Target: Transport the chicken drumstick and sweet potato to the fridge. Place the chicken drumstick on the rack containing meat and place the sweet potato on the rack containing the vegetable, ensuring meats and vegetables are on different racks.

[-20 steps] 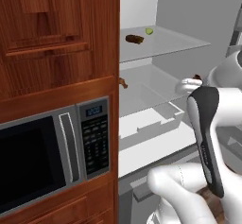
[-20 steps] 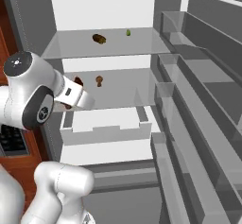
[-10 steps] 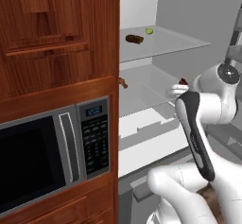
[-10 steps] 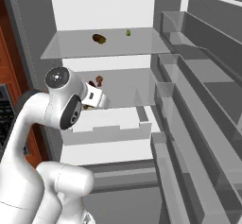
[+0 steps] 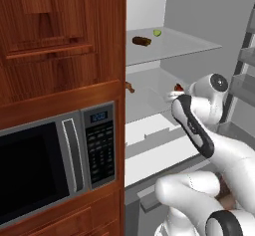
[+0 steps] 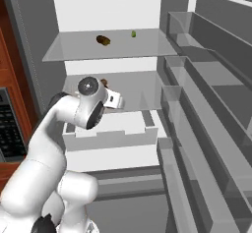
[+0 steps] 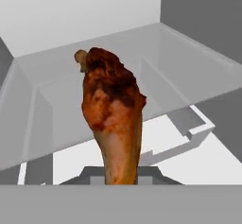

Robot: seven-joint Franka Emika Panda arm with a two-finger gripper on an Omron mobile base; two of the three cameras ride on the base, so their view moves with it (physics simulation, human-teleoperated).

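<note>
Showing the chicken drumstick (image 7: 113, 119) pinched at its bone end between the fingers, its meaty end pointing away from the hand toward the white interior of the fridge (image 6: 108, 11). In the left base view the drumstick appears as a small reddish spot at the tip of the arm, level with the middle shelf (image 5: 149, 83). The gripper (image 6: 117, 99) sits at the front of that shelf, above the white drawer (image 6: 113, 129).

On the upper glass shelf (image 6: 74, 50) lie 2 items, near each other but apart: the sweet potato (image 6: 103, 40), dark and oblong, and the vegetable (image 6: 133, 33), small, round and light green. On the middle shelf, a little left of its centre, rests the meat (image 5: 129, 86), a second small golden-brown drumstick.

The door bins (image 6: 206, 79) stand to the right. A microwave (image 5: 55, 160) is set in the wooden cabinet (image 5: 60, 36) to the left of the fridge.
</note>
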